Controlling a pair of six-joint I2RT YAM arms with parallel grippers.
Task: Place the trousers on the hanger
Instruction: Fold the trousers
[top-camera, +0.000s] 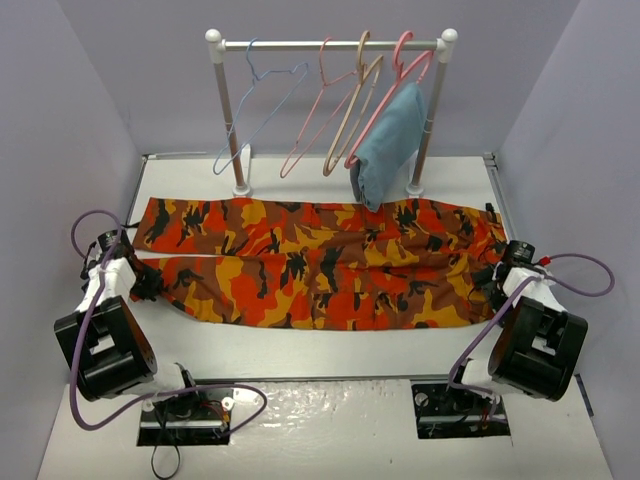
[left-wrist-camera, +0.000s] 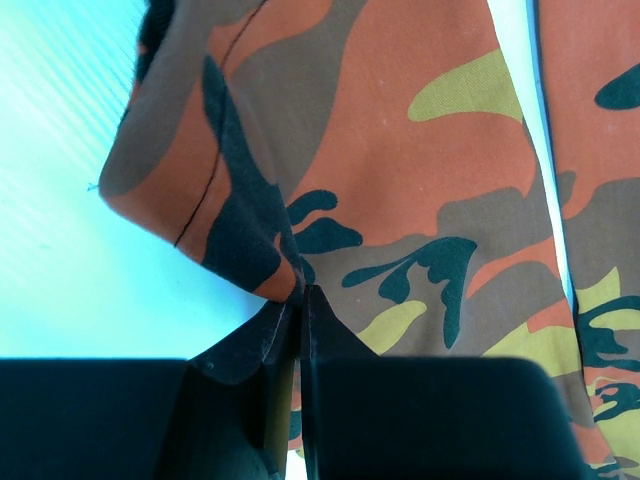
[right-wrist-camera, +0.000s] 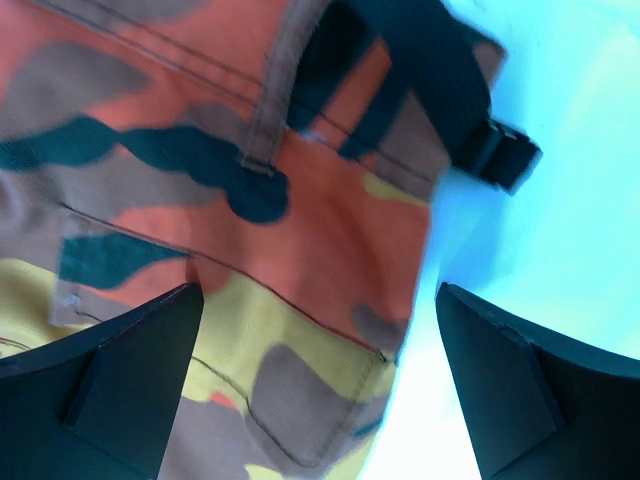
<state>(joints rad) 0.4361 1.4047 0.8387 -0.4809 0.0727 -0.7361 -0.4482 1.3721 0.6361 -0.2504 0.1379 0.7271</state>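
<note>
The camouflage trousers (top-camera: 320, 265) lie flat across the table, leg ends to the left and waist to the right. My left gripper (top-camera: 150, 284) sits at the near leg's hem. In the left wrist view its jaws (left-wrist-camera: 300, 296) are shut, pinching a fold of the trousers (left-wrist-camera: 400, 180) at the hem corner. My right gripper (top-camera: 488, 280) hovers at the waist's near corner. In the right wrist view it (right-wrist-camera: 318, 292) stands wide open over the trousers (right-wrist-camera: 300, 220), holding nothing. The light-blue wire hanger (top-camera: 255, 110) hangs at the left end of the rail, away from both grippers.
A white rack (top-camera: 330, 44) stands at the table's back. It carries pink hangers (top-camera: 322, 115), a tan hanger (top-camera: 352, 115) and a folded light-blue garment (top-camera: 390, 145) whose lower end reaches the trousers. A black buckle strap (right-wrist-camera: 505, 155) sticks out at the waist. Walls close both sides.
</note>
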